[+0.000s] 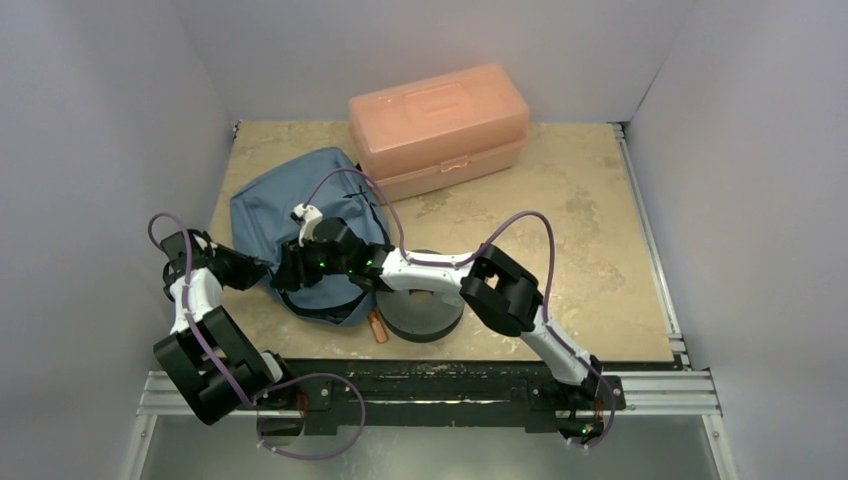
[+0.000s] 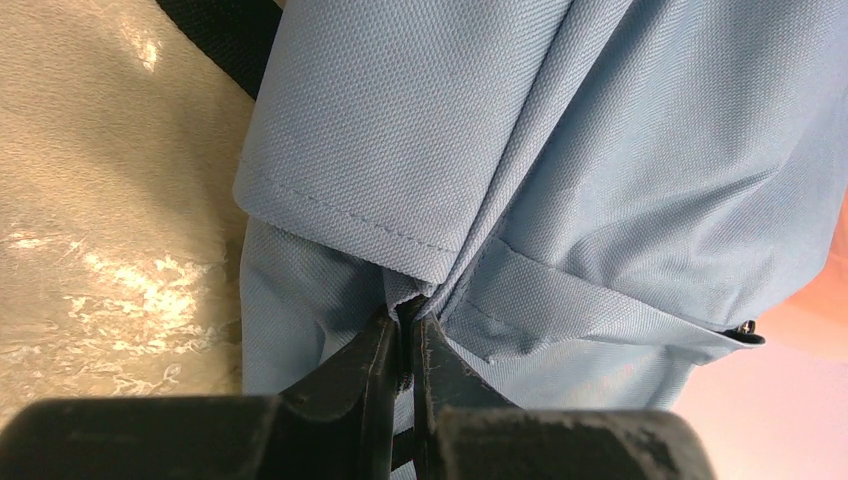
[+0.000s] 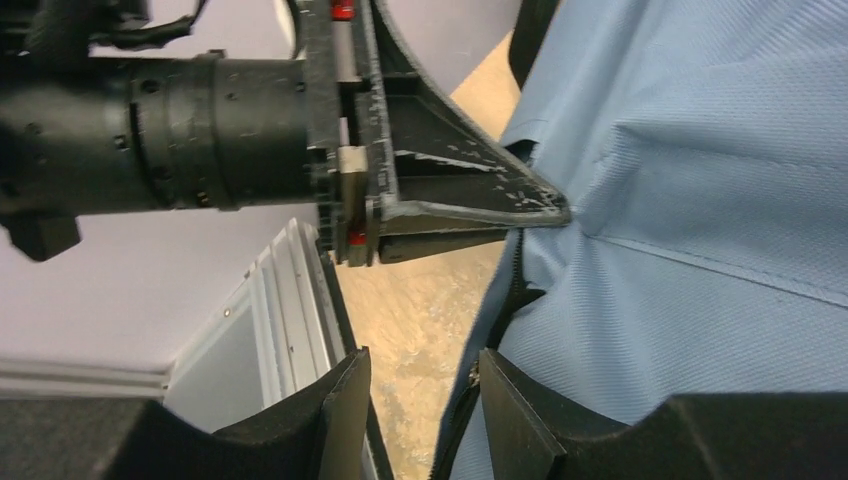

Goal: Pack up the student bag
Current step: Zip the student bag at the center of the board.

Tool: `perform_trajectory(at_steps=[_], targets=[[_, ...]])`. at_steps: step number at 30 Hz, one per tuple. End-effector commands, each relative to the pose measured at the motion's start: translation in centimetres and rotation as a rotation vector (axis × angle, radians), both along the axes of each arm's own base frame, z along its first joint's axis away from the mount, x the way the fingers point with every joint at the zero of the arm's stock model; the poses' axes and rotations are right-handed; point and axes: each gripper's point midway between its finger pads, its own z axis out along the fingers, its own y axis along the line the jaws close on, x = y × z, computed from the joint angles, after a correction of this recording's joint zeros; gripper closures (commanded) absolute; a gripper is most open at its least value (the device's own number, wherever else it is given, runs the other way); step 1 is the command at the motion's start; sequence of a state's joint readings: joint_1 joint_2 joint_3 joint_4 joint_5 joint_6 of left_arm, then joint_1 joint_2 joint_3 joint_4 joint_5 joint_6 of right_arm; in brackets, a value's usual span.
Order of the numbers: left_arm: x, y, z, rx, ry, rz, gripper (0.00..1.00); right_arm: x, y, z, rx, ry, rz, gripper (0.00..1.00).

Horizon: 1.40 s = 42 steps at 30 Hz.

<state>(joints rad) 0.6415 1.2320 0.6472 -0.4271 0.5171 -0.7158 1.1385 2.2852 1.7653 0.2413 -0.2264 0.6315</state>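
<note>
Slate-blue student bag lies left-centre on table, near pink box. L gripper is clamped on a fabric fold. R gripper has jaws apart beside zipper. Hold L pinch firm, shut R on opposite lip w/o snagging lining, then spread slowly.

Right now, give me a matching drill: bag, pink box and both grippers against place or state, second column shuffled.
1 student bag
2 salmon-pink box
3 left gripper
4 right gripper

A jaws apart at the bag's edge
B far side of the table, lid closed
C jaws shut on bag fabric
D lying left of centre

Pairs: 1-D, 2-B, 3-C, 4-A
</note>
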Motion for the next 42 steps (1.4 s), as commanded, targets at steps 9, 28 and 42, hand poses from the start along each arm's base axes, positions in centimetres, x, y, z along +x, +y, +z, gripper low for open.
perform_trajectory(at_steps=[9,28,42], targets=[[1.2,-0.3,2.5,0.001,-0.111,-0.023,0.99,4.0,1.2,0.9,0.029,0.001,-0.112,0.6],[0.8,0.3,3.0,0.065,-0.104,-0.036,1.0,2.8,2.2,0.3,0.02,-0.051,0.012,0.61],[0.8,0.1,3.3,0.086,-0.12,-0.076,1.0,2.9,1.9,-1.2,-0.031,-0.088,0.035,0.59]])
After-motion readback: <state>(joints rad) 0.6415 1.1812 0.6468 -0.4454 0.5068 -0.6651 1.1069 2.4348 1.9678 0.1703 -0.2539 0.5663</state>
